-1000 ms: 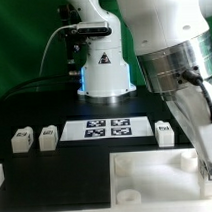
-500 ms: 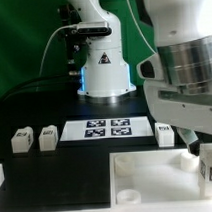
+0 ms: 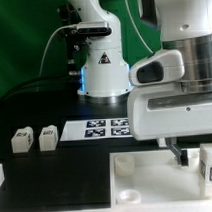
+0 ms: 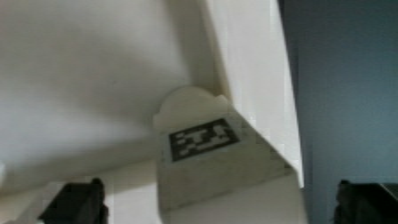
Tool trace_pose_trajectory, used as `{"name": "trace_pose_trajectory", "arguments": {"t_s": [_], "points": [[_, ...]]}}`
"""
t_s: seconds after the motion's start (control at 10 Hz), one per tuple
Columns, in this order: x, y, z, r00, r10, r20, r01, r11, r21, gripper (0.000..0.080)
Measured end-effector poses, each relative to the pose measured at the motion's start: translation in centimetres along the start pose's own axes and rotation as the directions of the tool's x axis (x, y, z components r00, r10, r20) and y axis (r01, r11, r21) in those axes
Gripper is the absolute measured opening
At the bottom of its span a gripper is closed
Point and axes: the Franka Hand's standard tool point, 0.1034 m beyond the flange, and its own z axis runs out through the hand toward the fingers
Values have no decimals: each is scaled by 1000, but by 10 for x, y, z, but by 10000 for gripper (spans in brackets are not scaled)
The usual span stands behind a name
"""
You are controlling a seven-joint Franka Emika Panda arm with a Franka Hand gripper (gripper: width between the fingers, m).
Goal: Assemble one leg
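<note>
One leg (image 3: 210,166), a small white block with a square tag, stands at the exterior view's right, at the right edge of the large white piece with round sockets (image 3: 147,182). The arm's white hand hangs low just above it, with one dark fingertip (image 3: 177,151) showing. In the wrist view the leg (image 4: 199,140) lies between my gripper's (image 4: 219,203) dark fingertips (image 4: 75,200), with a gap on each side. The gripper is open and holds nothing. Two more legs (image 3: 22,140) (image 3: 47,138) stand at the left.
The marker board (image 3: 100,127) lies on the black table behind the large white piece. The robot's base (image 3: 102,64) stands at the back. A small white part (image 3: 0,175) sits at the left edge. The arm hides the table's right side.
The arm has come down and toward the exterior view's left over the right-hand leg. It now hides the leg that stood next to the marker board.
</note>
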Motion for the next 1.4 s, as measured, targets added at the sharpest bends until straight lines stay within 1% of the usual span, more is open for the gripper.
{"name": "trace_pose_trajectory", "arguments": {"t_s": [0.1, 0.2, 0.3, 0.4, 0.5, 0.6, 0.7, 0.8, 0.9, 1.0, 1.1, 1.2, 1.3, 1.4], "points": [[2, 3, 0, 999, -52, -1, 52, 999, -1, 648], [1, 1, 0, 1000, -31, -1, 31, 1000, 1, 605], [1, 1, 0, 1000, -14, 0, 14, 1000, 1, 605], [1, 1, 0, 999, 35, 0, -35, 999, 3, 454], [1, 1, 0, 992, 124, 0, -124, 992, 2, 316], [1, 2, 0, 974, 227, 0, -227, 974, 1, 294], [1, 3, 1, 952, 305, 0, -305, 952, 1, 294], [1, 4, 1, 907, 421, 3, -421, 907, 3, 294], [1, 5, -1, 833, 553, 20, -553, 833, 5, 294], [1, 7, 0, 649, 759, 48, -760, 650, 11, 294], [-2, 6, 1, 425, 900, 99, -904, 426, 7, 294], [-2, 5, 0, 241, 960, 145, -970, 245, -10, 294], [-2, 4, -1, 120, 981, 151, -992, 125, -28, 294], [0, 3, -3, 24, 988, 154, -998, 32, -54, 294]]}}
